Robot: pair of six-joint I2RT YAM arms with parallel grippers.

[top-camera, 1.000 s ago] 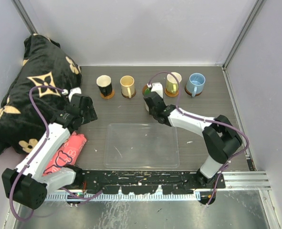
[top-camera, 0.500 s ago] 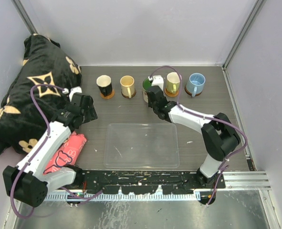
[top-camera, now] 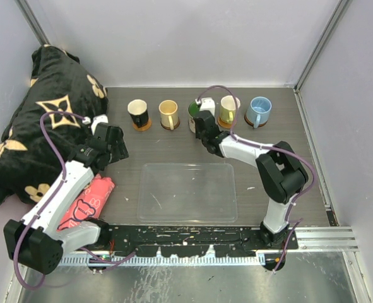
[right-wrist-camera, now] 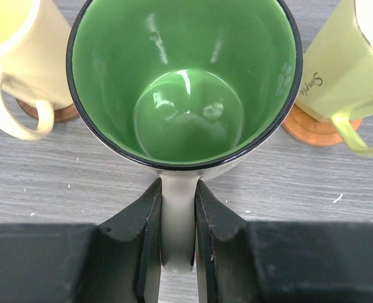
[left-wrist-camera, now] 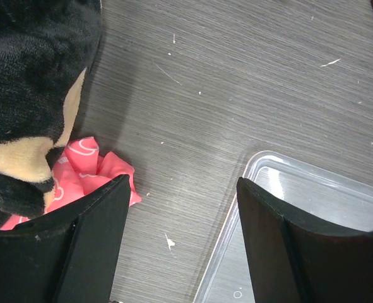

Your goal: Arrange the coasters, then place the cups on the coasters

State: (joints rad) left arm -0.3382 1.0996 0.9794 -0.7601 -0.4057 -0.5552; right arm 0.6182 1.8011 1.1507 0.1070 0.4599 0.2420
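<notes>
Green-inside mug (right-wrist-camera: pixel 180 82) is held upright, mouth up, in the air over the far row between the cream-white mug (right-wrist-camera: pixel 19 57) and the yellow-tan mug (right-wrist-camera: pixel 341 69). The gaps either side are narrow, and each neighbour sits on a coaster (right-wrist-camera: pixel 312 129). Its handle points straight back toward the near edge, and the right gripper (right-wrist-camera: pixel 177 197) pinches that handle between its fingers. Whether a disc lies under this mug, I can't quite tell from here. Open table (top-camera: pixel 173 148) runs between the row and the clear tray (left-wrist-camera: pixel 312 189). The left gripper (left-wrist-camera: pixel 181 189) hovers over bare tabletop with its fingers spread wide, the pink cloth (left-wrist-camera: pixel 85 170) on one side and the tray's corner on the other.
</notes>
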